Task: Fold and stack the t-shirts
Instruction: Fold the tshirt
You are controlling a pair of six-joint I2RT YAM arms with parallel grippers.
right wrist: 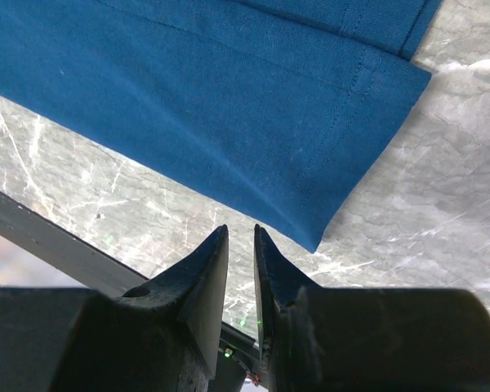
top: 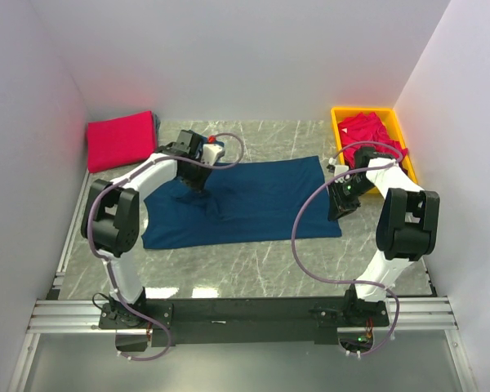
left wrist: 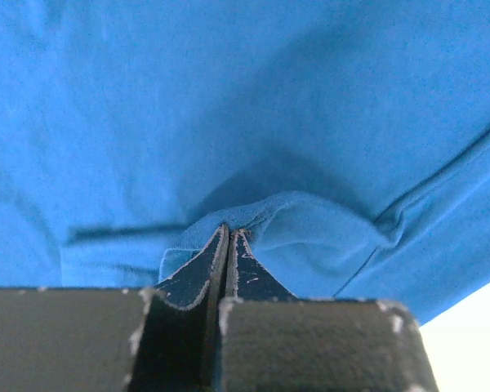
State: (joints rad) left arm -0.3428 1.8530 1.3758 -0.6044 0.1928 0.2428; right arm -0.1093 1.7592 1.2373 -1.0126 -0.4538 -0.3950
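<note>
Left gripper (left wrist: 229, 233): jaws were pressed together on a small raised ridge of the navy t-shirt (top: 261, 200), toward the shirt's far-left part.
Right gripper (right wrist: 241, 233): jaws stood narrowly apart with nothing between them, hovering just off the shirt's near-right hem corner, over bare marble.
Navy t-shirt: it lay spread across the middle of the table (top: 253, 261), between the two arms. It was mostly flat, and rumpled only around the left pinch.
Other shirts: one folded red-pink t-shirt (top: 120, 139) sat at the far-left corner. More red-pink shirts (top: 371, 135) were heaped in the yellow bin (top: 336, 122) at the far right, well apart from the work.
Risk, thin bite: the left tips appeared to hold only a sliver of cloth, so a quick pull could have let it slip free.
Risk, layers: it could not be told whether the pinch took one layer or both. A single layer would likely have peeled open rather than folded.
Risk, uneven pull: with only the left side held, lifting would probably have dragged and skewed the shirt.
Risk, missed corner: the right jaws' gap was slim and the corner lay flat on stone. They might have closed on nothing or pushed the hem away.
</note>
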